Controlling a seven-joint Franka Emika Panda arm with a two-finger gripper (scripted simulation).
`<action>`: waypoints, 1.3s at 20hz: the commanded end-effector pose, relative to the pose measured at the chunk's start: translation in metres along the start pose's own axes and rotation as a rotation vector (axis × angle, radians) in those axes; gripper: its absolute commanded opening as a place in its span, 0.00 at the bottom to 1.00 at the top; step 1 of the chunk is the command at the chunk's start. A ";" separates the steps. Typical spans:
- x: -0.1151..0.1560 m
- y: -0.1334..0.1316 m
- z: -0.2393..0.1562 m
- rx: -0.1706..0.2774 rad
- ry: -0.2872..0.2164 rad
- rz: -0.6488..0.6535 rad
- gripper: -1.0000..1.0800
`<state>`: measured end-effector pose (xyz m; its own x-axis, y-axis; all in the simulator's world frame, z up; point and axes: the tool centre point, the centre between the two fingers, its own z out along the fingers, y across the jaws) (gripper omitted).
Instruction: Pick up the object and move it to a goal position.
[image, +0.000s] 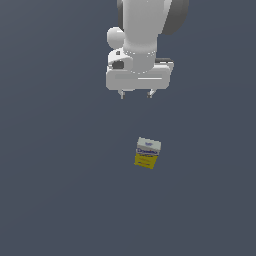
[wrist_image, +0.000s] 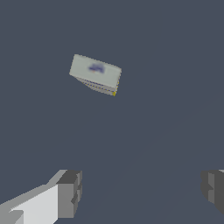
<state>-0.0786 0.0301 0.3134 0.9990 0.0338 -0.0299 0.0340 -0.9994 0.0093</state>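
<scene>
Just one carton (image: 148, 153) (wrist_image: 96, 73) on floor; one gripper (image: 135, 94) (wrist_image: 140, 190) above, fingers apart, holding nothing.

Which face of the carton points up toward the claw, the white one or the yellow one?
The white face. The carton shows its white top with blurred blue print to the wrist view; yellow covers only its lower side. The open claw is not touching it.

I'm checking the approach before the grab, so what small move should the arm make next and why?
Probably shift the gripper over the carton, then descend. Its fingers are spread open and empty, and the carton sits apart from them on the floor, not yet between them.
</scene>
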 end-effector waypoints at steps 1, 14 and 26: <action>0.000 -0.001 0.001 -0.001 -0.001 0.000 0.96; 0.013 -0.004 0.008 -0.005 0.002 -0.125 0.96; 0.045 -0.014 0.029 -0.011 0.007 -0.429 0.96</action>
<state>-0.0392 0.0438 0.2860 0.9128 0.4076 -0.0275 0.4079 -0.9130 0.0090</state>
